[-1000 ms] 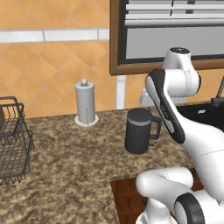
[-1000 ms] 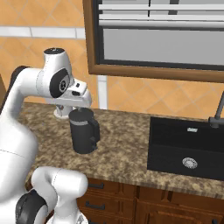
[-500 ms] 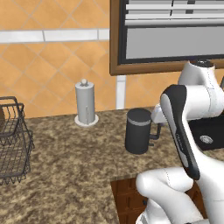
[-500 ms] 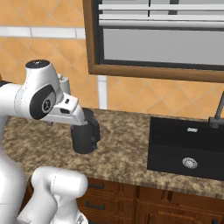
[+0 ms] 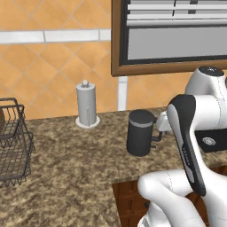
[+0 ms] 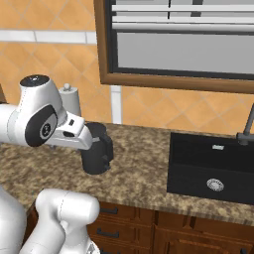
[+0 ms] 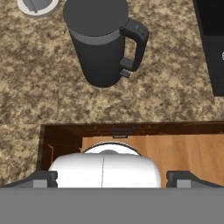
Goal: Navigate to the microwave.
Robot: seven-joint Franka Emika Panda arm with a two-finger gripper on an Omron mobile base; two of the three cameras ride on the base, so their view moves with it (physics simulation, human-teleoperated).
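Speckled granite counter (image 5: pixel 66 164), dark kettle (image 7: pixel 103 41) below, tool (image 7: pixel 112 177) spread wide, holding nothing.

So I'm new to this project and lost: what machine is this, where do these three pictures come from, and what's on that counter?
It is a white robot arm with dark joints on a base that drives around a simulated kitchen. Two pictures come from cameras on the base, behind the arm to its left and right. The third comes from a camera on the hand, looking down past the gripper, which holds nothing here; it is wide open.

On the speckled brown stone counter stand a dark cylindrical kettle with a side handle, a grey paper-towel holder with a knob on top and a black wire basket. A black sink is set into the counter to the right, below a wood-framed window with blinds.
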